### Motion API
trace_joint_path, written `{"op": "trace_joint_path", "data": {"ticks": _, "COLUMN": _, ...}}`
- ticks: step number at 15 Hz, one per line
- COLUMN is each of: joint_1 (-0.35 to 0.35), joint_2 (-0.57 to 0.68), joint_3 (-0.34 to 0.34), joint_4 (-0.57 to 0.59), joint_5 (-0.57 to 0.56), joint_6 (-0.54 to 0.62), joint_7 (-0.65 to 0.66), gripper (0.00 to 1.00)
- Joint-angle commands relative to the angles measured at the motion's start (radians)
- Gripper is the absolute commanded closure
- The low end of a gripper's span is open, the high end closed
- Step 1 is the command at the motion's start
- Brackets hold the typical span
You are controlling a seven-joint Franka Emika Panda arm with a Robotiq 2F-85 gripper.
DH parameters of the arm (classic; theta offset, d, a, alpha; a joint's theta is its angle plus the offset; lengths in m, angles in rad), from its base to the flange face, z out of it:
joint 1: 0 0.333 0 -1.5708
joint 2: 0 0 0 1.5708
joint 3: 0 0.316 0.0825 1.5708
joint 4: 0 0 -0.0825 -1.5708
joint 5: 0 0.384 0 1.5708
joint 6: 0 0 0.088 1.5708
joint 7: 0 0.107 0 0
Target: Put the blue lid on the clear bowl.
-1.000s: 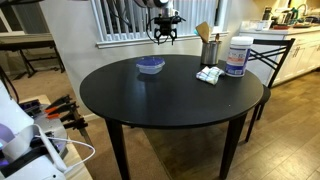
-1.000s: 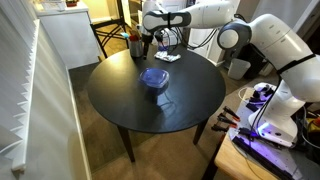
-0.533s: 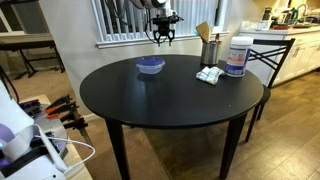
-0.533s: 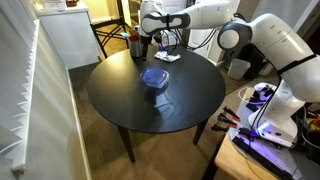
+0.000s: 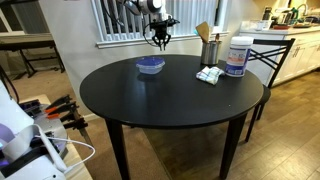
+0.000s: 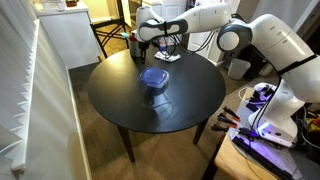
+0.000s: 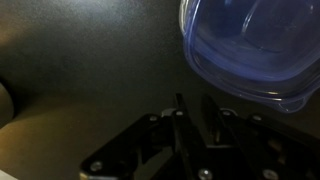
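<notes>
The blue lid (image 5: 150, 63) lies across the clear bowl (image 5: 150, 69) on the far part of the round black table (image 5: 170, 105); both show again as lid (image 6: 153, 76) and table (image 6: 160, 110). In the wrist view the lid (image 7: 250, 40) fills the upper right, with the bowl's clear rim (image 7: 262, 97) below it. My gripper (image 5: 159, 41) hangs in the air above and behind the bowl, apart from it, also seen as gripper (image 6: 141, 42). The gripper (image 7: 194, 118) has its fingers drawn close with only a narrow gap and nothing between them.
A white tub with a blue label (image 5: 237, 56), a cup of utensils (image 5: 210, 50) and a small white bundle (image 5: 208, 75) stand on the table's far side. A chair (image 5: 272, 55) stands behind them. Cables and tools (image 5: 45, 125) lie on a bench beside the table.
The fingers have gone from wide open to nearly together. The hand has drifted slightly sideways above the table's far edge. The lid and bowl have not moved.
</notes>
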Motion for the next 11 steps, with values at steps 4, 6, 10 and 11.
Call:
{"op": "trace_joint_path", "data": {"ticks": 4, "joint_1": 0.034, "joint_2": -0.048, "joint_3": -0.024, "joint_4": -0.097, "joint_5": -0.062, "joint_6": 0.053, "joint_7": -0.007, "gripper": 1.00}}
{"op": "trace_joint_path", "data": {"ticks": 6, "joint_1": 0.031, "joint_2": 0.000, "joint_3": -0.016, "joint_4": -0.026, "joint_5": -0.043, "joint_6": 0.023, "joint_7": 0.000, "gripper": 0.98}}
{"op": "trace_joint_path", "data": {"ticks": 10, "joint_1": 0.040, "joint_2": -0.001, "joint_3": -0.025, "joint_4": -0.028, "joint_5": -0.052, "joint_6": 0.023, "joint_7": 0.000, "gripper": 0.74}}
{"op": "trace_joint_path", "data": {"ticks": 11, "joint_1": 0.040, "joint_2": -0.001, "joint_3": -0.026, "joint_4": -0.028, "joint_5": -0.052, "joint_6": 0.023, "joint_7": 0.000, "gripper": 0.74}}
